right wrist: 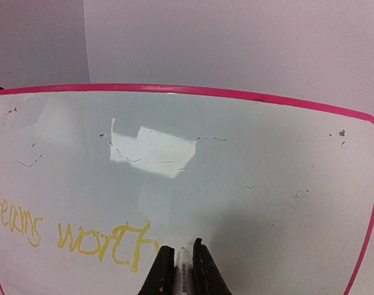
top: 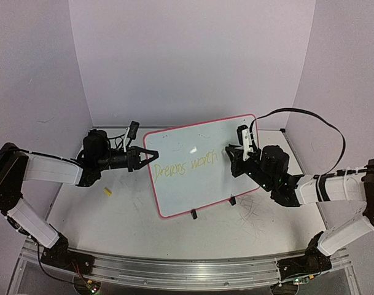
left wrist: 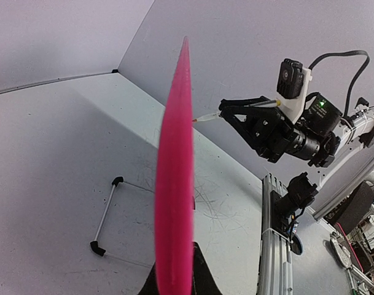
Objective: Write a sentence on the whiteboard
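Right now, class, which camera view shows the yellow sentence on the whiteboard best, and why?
Right wrist: the sentence sits close and face-on on the whiteboard, readable as "Dreams worth". Top external shows it small and slanted. Left wrist sees only the board's pink edge, no writing.

The whiteboard [top: 202,184] stands tilted across the middle of the top view. Its left edge is taken: the left gripper [top: 152,155] is clamped on the rim there. Right of centre the right gripper [top: 229,151], closed on a marker [right wrist: 184,270], crowds the board face. Below the board two black stand legs [top: 193,214] jut onto the table [top: 88,215]. The lower left of the table lies open but for a small yellow piece [top: 107,192]. The board's top rim overlaps the back wall [top: 187,55]. At upper right a black cable [top: 309,115] loops over the right arm.
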